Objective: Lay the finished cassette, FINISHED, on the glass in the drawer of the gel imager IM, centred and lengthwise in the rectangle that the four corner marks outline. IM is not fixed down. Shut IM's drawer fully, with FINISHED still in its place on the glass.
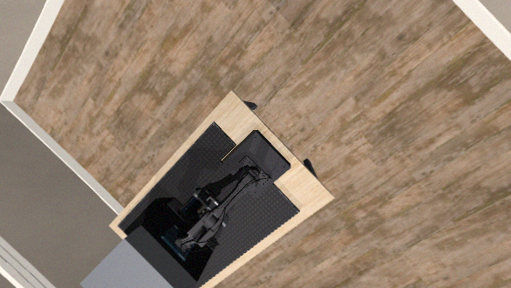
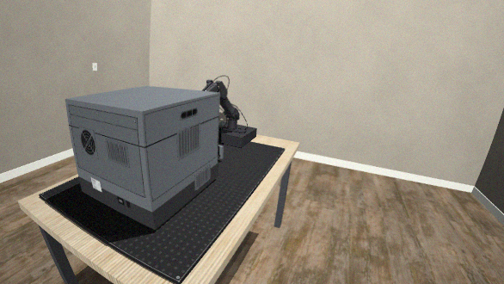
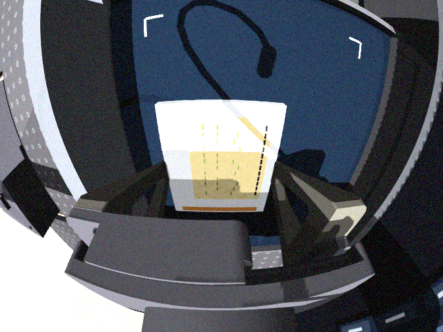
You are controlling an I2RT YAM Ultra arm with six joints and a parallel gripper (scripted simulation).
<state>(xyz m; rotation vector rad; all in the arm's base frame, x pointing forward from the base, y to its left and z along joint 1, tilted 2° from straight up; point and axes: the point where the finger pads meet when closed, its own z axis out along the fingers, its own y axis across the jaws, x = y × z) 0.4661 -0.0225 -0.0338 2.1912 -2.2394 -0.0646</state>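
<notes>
The cassette FINISHED [image 3: 219, 143] is a white plate with a yellow gel window, thin dashed lanes and an orange stripe at its near end. My gripper [image 3: 219, 166] [image 1: 185, 241] is shut on its near end and holds it over the blue glass [image 3: 314, 99] of the open drawer of the gel imager IM [image 1: 126, 270] [image 2: 142, 142]. The cassette points lengthwise toward the far end of the glass. Two white corner marks [image 3: 151, 21] [image 3: 356, 44] show beyond it; the near marks are hidden. In the exterior view IM's grey body hides the gripper and the drawer.
The drawer's dark rim [image 3: 89, 89] rings the glass. The arm's base block [image 1: 262, 150] [image 2: 238, 135] stands on the black perforated mat [image 1: 262, 218] [image 2: 241, 181] on a wooden table [image 1: 305, 183] [image 2: 275, 145]. A black box [image 1: 163, 209] [image 3: 24, 196] stands beside the drawer.
</notes>
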